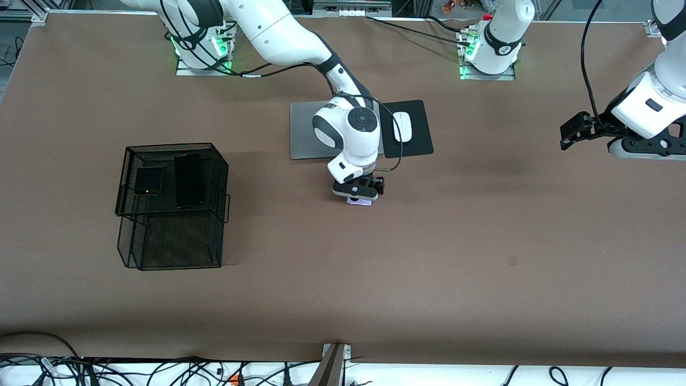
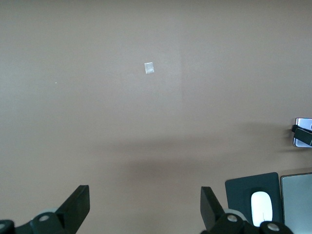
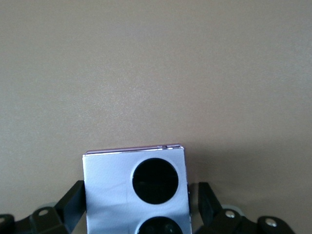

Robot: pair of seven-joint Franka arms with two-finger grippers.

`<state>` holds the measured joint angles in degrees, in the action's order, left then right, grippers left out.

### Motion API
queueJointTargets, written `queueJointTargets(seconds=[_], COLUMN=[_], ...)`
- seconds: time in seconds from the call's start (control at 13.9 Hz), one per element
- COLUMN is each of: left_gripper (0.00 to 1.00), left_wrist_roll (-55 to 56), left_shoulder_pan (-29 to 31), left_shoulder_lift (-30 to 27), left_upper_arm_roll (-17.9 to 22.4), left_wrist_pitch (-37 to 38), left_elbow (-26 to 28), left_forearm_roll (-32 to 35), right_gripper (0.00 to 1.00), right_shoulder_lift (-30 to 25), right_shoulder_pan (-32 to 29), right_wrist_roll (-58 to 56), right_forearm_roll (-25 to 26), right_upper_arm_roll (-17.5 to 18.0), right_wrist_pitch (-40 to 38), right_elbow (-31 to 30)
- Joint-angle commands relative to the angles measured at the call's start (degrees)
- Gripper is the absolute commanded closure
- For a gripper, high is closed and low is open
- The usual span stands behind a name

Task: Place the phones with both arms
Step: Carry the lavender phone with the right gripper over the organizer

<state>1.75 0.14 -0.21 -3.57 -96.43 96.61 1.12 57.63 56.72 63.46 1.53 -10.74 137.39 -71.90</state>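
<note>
1. The left gripper (image 2: 145,207) hung over bare brown table (image 2: 97,122), its two black fingers (image 2: 78,204) spread wide with nothing between them.
2. A small pale square mark (image 2: 149,68) sat on the table surface, well apart from the fingers.
3. A black mouse pad (image 2: 243,192) lay on the table with a white mouse (image 2: 261,206) on it.
4. A silver laptop (image 2: 297,192) lay just beside the pad, cut off by the picture edge.
5. The pale phone (image 2: 303,132) showed partly at the picture edge, with a black part of the right gripper (image 2: 298,129) at it; that gripper's finger state was not visible here.
</note>
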Motion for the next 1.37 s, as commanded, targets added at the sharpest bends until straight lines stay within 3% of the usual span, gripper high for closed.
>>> queueJointTargets(seconds=[0.0, 0.07, 0.14, 0.22, 0.5, 0.87, 1.01, 1.3], left_gripper=[0.0, 0.0, 0.0, 0.0, 0.0, 0.0, 0.0, 0.0], left_wrist_roll=[0.1, 0.1, 0.1, 0.18, 0.1, 0.18, 0.1, 0.1], left_shoulder_pan=[0.39, 0.3, 0.3, 0.21, 0.48, 0.48, 0.56, 1.09], left_shoulder_lift=[0.47, 0.47, 0.56, 0.73, 1.26, 1.79, 1.79, 1.96], left_upper_arm_roll=[0.4, 0.41, 0.32, -0.12, 0.4, 0.58, 0.58, 0.49], left_wrist_pitch=[0.98, 0.98, 0.98, 1.07, 1.07, 1.15, 1.15, 1.15], left_elbow=[-1.25, -1.25, -1.6, -1.95, -2.57, -3.45, -3.45, -3.45], left_forearm_roll=[-0.59, -0.59, -0.5, -0.5, -0.59, -0.59, -0.59, -0.59], right_gripper=[0.39, 0.73, 0.93, 1.0, 1.0, 1.0, 1.0, 1.0], right_shoulder_lift=[1.08, 1.08, 0.99, 0.91, -0.84, -7.34, -11.81, -20.35], right_shoulder_pan=[-0.12, -0.12, -0.12, -0.12, -0.39, -1.44, -3.01, -10.65], right_wrist_roll=[-0.44, -0.53, -0.7, -0.7, -1.23, -4.21, -8.41, -21.93], right_forearm_roll=[0.84, 0.84, 0.84, 0.84, 0.49, -2.13, -5.47, -6.28], right_upper_arm_roll=[0.11, 0.11, 0.11, 0.11, 0.02, 0.02, -0.07, 0.11], right_wrist_pitch=[0.08, 0.08, 0.08, -0.1, -2.89, -22.39, -26.97, -40.4], right_elbow=[1.5, 1.67, 1.68, 1.68, 2.03, 10.63, 10.9, 9.94])
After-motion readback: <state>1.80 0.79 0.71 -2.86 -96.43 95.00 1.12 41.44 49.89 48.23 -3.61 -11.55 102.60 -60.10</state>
